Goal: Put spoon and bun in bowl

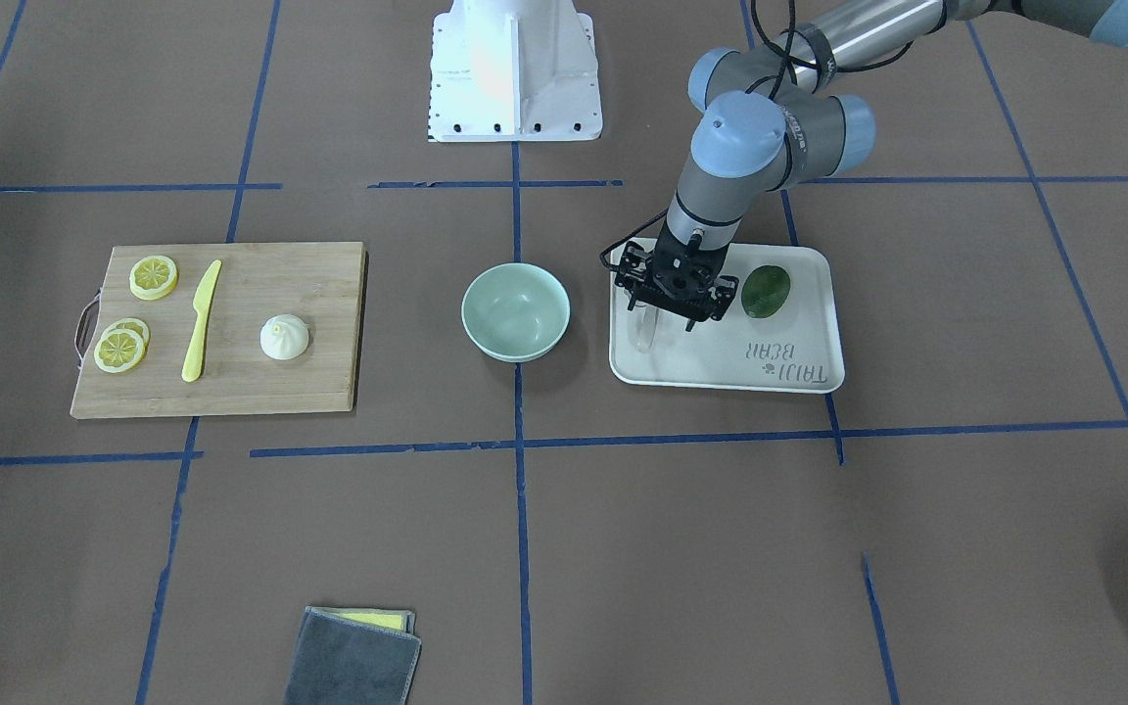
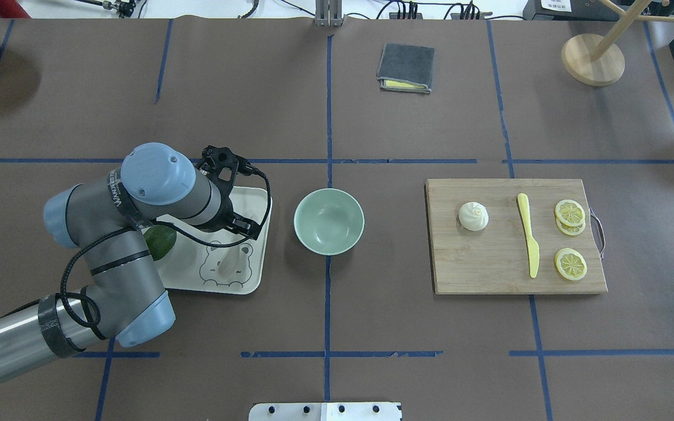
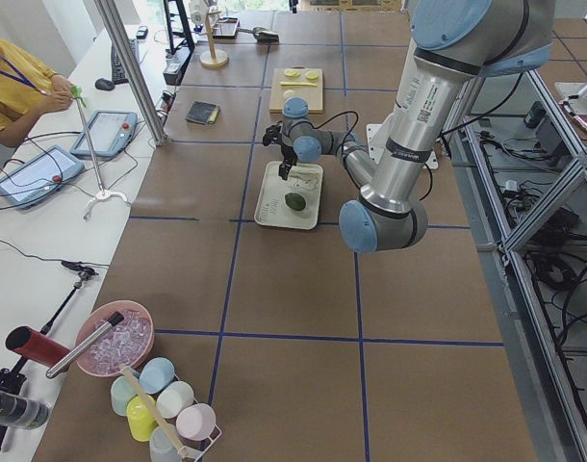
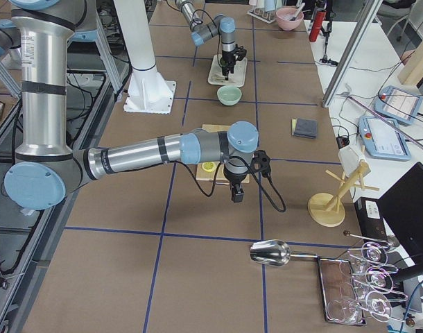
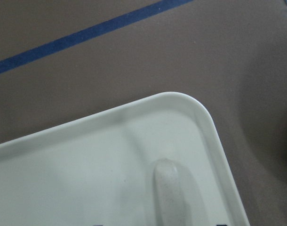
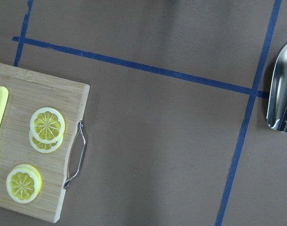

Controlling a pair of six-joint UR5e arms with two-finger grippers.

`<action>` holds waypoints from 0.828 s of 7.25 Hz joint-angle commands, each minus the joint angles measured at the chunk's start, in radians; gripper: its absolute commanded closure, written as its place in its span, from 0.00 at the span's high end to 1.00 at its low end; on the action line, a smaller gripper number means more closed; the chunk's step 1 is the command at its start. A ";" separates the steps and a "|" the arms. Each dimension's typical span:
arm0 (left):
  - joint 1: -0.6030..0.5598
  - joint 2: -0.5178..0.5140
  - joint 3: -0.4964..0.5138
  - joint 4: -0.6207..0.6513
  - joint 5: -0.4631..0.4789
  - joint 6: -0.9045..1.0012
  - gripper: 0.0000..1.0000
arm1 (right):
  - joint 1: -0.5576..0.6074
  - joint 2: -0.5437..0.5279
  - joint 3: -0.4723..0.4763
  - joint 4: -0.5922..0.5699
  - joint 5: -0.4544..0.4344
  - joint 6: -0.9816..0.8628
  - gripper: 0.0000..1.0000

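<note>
So 1 spoon (image 2: 230, 263), 1 bun (image 2: 473, 216), 1 bowl (image 2: 309, 240), 1 avo (image 1: 766, 291).

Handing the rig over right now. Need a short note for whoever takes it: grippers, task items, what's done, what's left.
Left gripper: looks open, low over the spoon, holding nothing.
Right gripper: seen only from the side camera, above the table off the cutting board's handle end; open.
Spoon lies on the white tray. Bun sits on the cutting board. Bowl stands between them, empty.
Done: nothing in the bowl yet.
Left: grasp spoon, put it in the bowl, then the bun.
</note>
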 commanded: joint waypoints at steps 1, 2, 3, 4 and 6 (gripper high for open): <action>0.003 -0.004 0.005 0.000 0.006 -0.001 0.58 | -0.002 -0.003 -0.003 -0.001 0.000 0.004 1.00; 0.011 -0.004 0.005 0.000 0.006 -0.002 0.55 | -0.002 -0.003 -0.003 -0.001 0.000 0.006 1.00; 0.014 -0.004 0.006 0.002 0.006 -0.002 0.55 | -0.002 -0.003 -0.003 -0.001 0.004 0.007 1.00; 0.015 -0.004 0.011 0.000 0.006 -0.002 0.54 | -0.002 -0.004 -0.005 -0.003 0.006 0.007 1.00; 0.015 -0.004 0.011 0.002 0.006 -0.004 0.27 | -0.002 -0.004 -0.005 -0.003 0.007 0.010 1.00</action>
